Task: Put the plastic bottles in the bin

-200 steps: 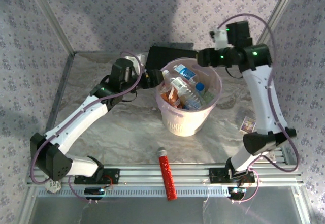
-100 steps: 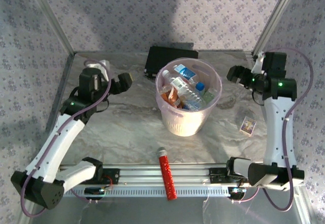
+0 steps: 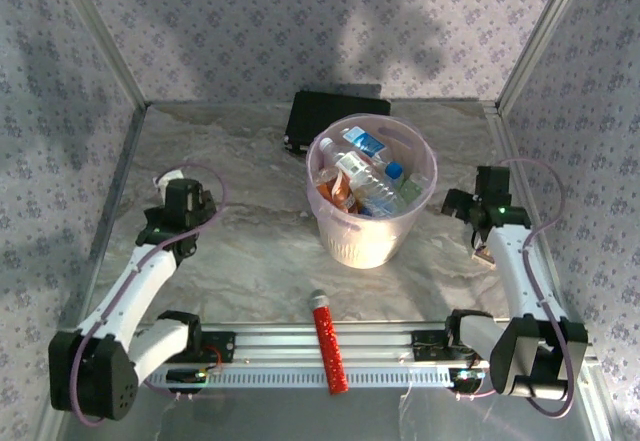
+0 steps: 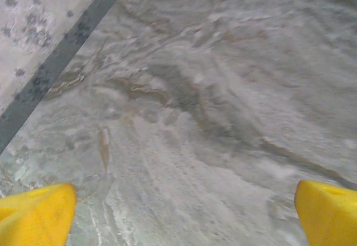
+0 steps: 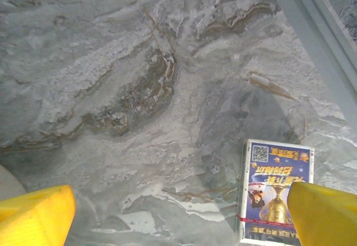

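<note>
Both arms are folded low, the left by the worktop's left edge, the right by its right edge. The left claw hangs released over bare marble, its yellow fingers spread wide. The right claw is likewise spread and empty, just above a small printed box lying near the right edge. The bin stands mid-worktop, between the two claws and well apart from the left one but close to the right one, with the plastic bottles piled inside it.

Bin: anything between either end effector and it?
Nothing visible. Only bare table separates the bin from the left end effector and the right end effector. The small printed box lies below the right one, off that path.
</note>
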You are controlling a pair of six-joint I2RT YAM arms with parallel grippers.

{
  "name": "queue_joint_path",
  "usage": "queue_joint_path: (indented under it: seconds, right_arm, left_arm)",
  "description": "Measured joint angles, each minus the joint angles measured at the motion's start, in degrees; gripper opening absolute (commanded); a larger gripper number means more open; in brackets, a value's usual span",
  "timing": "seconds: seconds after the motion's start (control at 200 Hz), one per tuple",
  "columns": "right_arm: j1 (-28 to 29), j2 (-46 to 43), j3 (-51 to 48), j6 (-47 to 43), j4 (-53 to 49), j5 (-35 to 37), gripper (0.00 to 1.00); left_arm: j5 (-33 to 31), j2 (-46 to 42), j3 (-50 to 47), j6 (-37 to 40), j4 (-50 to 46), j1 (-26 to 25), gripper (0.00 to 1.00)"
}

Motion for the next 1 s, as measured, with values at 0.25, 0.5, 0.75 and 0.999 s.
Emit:
queue_joint_path:
  seconds: [0.25,0.5,0.75,0.999]
  right_arm:
    - [3.08,8.33,-7.15,-0.24,20.63,5.09,0.99]
    - [6.08,20.0,-10.45,-3.04,39.56,9.31,0.99]
    - [9.11,24.24,-12.9,-10.47,56.15,12.68,0.99]
    - [7.41,24.98,-23.45,-13.38,72.96,9.79,0.99]
  left_arm:
    - [0.33,8.92,-5.2,1.86,15.74,6.71,1.0]
    - [3.76,19.91,-6.73,7.23,33.86,9.05,1.0]
    - [8.5,28.83,-6.19,12.2,43.6,9.44,1.0]
    - [14.49,30.03,-12.07,15.98,57.53,9.09,1.0]
